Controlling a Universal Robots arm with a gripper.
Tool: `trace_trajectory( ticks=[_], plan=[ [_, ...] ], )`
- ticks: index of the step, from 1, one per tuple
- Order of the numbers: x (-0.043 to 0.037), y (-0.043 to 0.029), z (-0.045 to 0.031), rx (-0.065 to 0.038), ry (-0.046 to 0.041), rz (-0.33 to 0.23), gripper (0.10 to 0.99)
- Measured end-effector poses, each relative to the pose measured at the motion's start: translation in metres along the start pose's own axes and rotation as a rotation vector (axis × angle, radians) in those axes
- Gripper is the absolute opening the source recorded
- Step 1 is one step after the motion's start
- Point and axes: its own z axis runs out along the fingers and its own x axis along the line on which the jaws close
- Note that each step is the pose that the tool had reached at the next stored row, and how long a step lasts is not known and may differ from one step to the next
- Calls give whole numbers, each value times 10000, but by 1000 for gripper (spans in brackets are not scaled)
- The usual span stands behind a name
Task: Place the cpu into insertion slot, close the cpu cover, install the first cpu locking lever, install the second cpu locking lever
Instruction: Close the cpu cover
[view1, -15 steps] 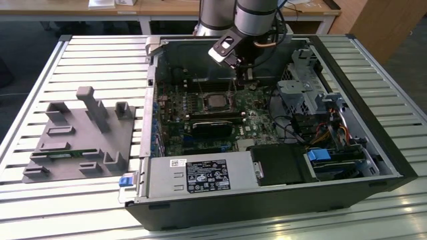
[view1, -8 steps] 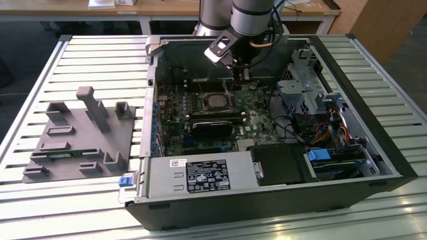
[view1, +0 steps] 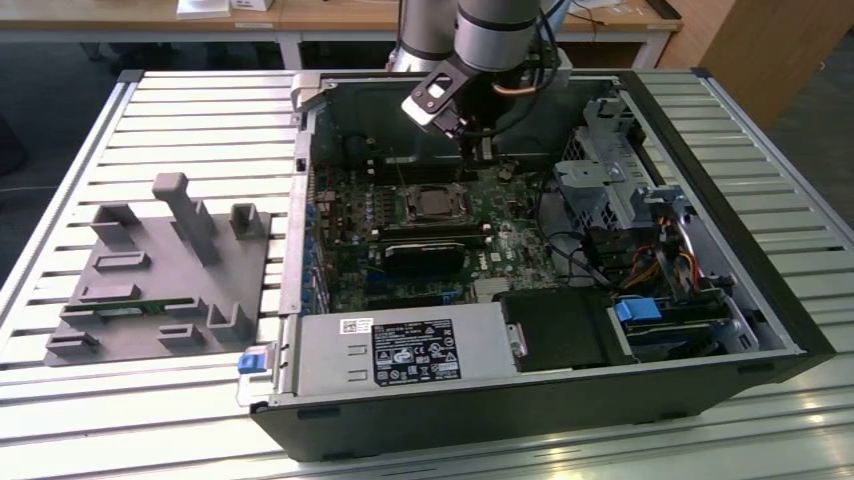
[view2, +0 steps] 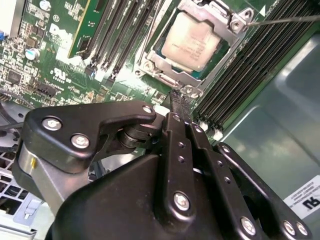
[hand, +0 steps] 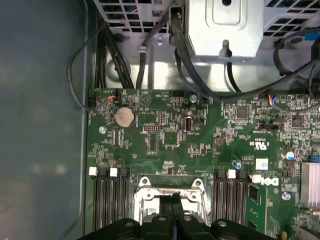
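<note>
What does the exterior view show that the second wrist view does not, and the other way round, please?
The exterior view adds the whole open computer case, its power supply, and a grey fixture tray on the slatted table at the exterior view's left. The second wrist view adds the cpu seated under the cpu cover, a thin lever rod beside it, and the gripper tip, shut, near the cover's corner. Both share the green motherboard, its memory slots and the gripper over the board.

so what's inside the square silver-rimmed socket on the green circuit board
The flat silver-grey square cpu sits in it, framed by the thin silvery cover plate. What lies beneath the chip is hidden.
</note>
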Motion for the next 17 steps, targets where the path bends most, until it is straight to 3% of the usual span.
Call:
trace_trajectory(
  ticks=[7,17],
  plan=[
    [-6,-40,86,86,2,1,106],
    [-8,-108,120,90,2,-50,106]
  ],
)
